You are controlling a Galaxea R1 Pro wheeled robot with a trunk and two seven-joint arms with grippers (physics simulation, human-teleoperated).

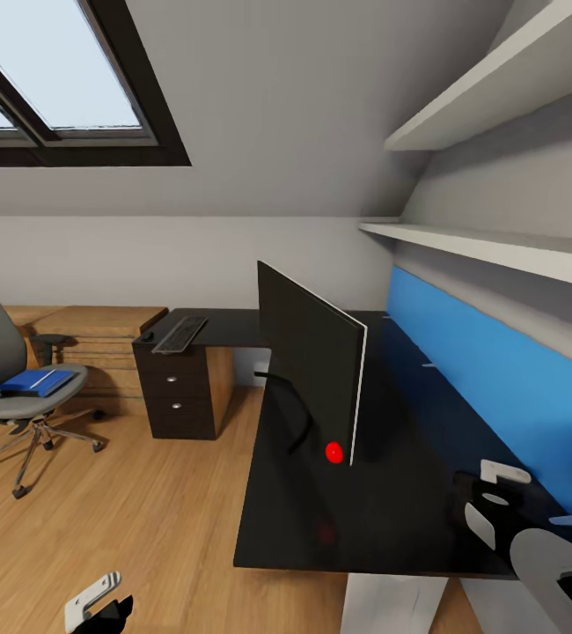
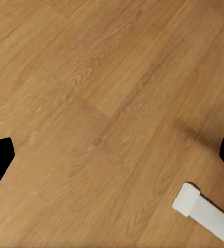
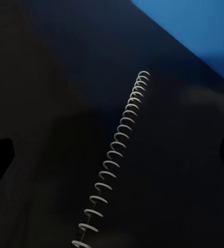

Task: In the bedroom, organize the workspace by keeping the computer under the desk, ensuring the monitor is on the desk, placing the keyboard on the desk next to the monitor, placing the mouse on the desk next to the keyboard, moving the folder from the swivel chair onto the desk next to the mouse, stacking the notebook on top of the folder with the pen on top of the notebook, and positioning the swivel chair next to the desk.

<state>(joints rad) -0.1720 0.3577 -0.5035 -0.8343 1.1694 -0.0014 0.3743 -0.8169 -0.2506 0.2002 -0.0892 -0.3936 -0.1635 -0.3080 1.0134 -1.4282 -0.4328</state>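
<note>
Right gripper poised over the notebook on the desk

The right gripper point(image 1: 488, 493) hangs above the glossy black desk point(image 1: 392, 519) to the right of the monitor point(image 1: 312, 361), near the blue wall panel point(image 1: 497, 370); in its wrist view the fingers sit wide apart with nothing between them, and under them lies the dark notebook point(image 3: 158, 170), marked mainly by its pale spiral wire point(image 3: 114, 155). It looks light, thin and flat against a slick top, so I judge it best pinched across an edge beside the wire rather than from above. The left gripper point(image 1: 101, 603) hangs low over the wood floor point(image 2: 107, 103), likewise spread and empty. Left of the monitor, the keyboard point(image 1: 180, 333) lies on the desk's far wing and the blue folder point(image 1: 35, 381) rests on the swivel chair point(image 1: 13, 387)
</note>
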